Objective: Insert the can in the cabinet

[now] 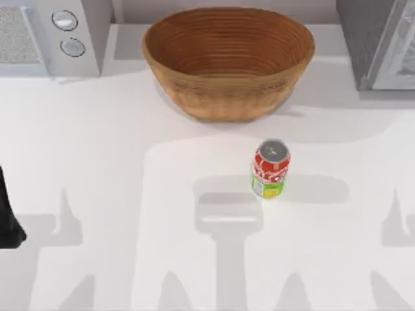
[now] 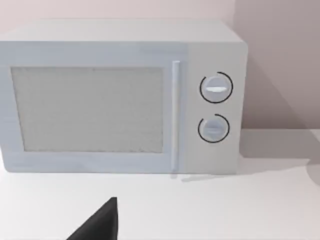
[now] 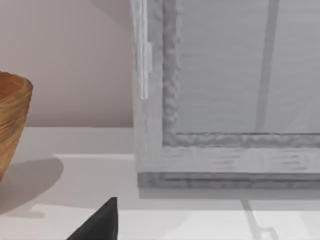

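The can (image 1: 270, 168), red with a yellow-green lower band and a silver top, stands upright on the white table, right of centre and in front of the basket. The cabinet (image 1: 371, 40) is at the far right corner, with a dark speckled side and a light framed door; the right wrist view shows its door panel (image 3: 225, 75) close up. A dark part of my left arm (image 1: 8, 217) shows at the table's left edge, far from the can. The tip of my left gripper (image 2: 100, 225) points at the microwave. My right gripper (image 3: 100, 225) faces the cabinet.
A large brown woven basket (image 1: 228, 61) sits at the back centre, between the can and the wall. A light grey microwave (image 1: 55, 35) with two round knobs stands at the back left. Open table lies around the can and along the front.
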